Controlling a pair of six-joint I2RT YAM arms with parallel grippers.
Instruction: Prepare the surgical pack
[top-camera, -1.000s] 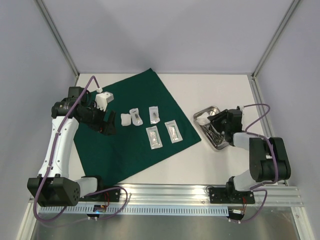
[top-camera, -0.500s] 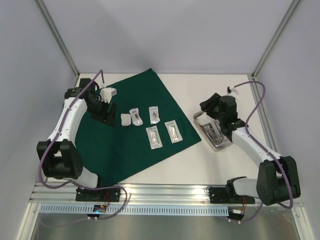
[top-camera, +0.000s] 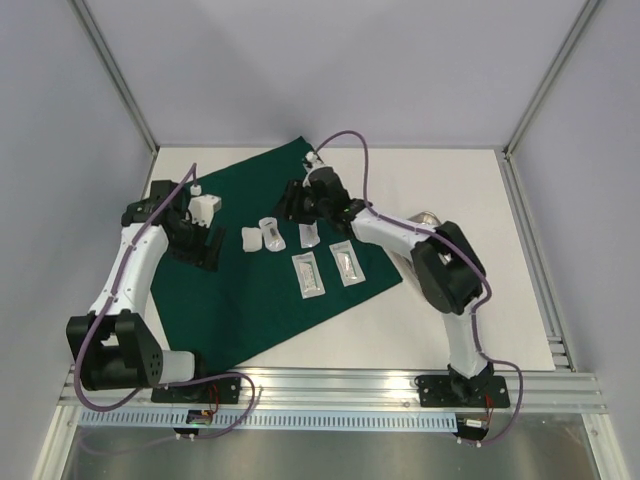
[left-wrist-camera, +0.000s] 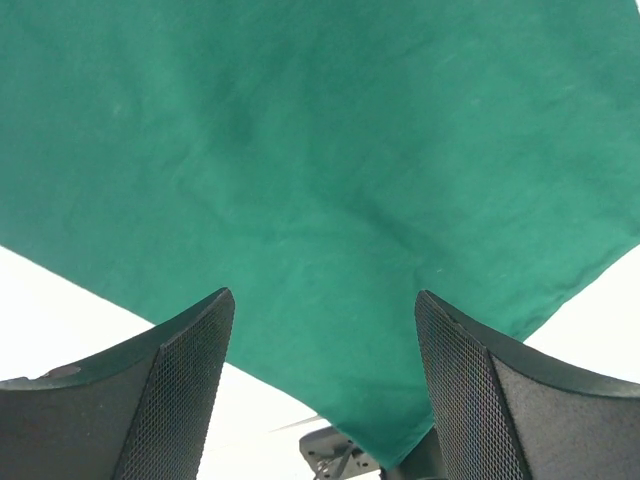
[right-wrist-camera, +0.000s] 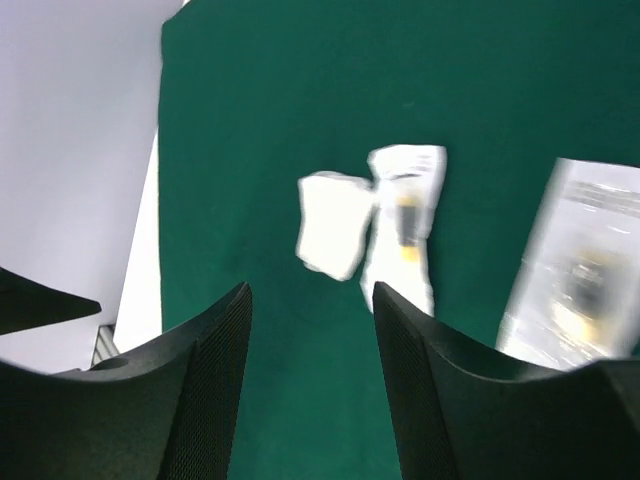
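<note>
Green cloth (top-camera: 265, 290) lies flat on the table (top-camera: 450, 180), at 9 o'clock of its centre. The right arm (top-camera: 395, 230) has swung off the steel tray (top-camera: 428, 215) at 3 o'clock to the cloth's 12 o'clock corner. Right gripper (top-camera: 292, 200) is half open and empty. Left gripper (top-camera: 205, 245) has edged toward 9 o'clock, wide and also empty.

Only the top view shows all four pouches (top-camera: 308, 274) and the mostly hidden tray. Right wrist view shows blurred gauze (right-wrist-camera: 330, 225) touching one pouch. Left wrist view shows bare cloth.
</note>
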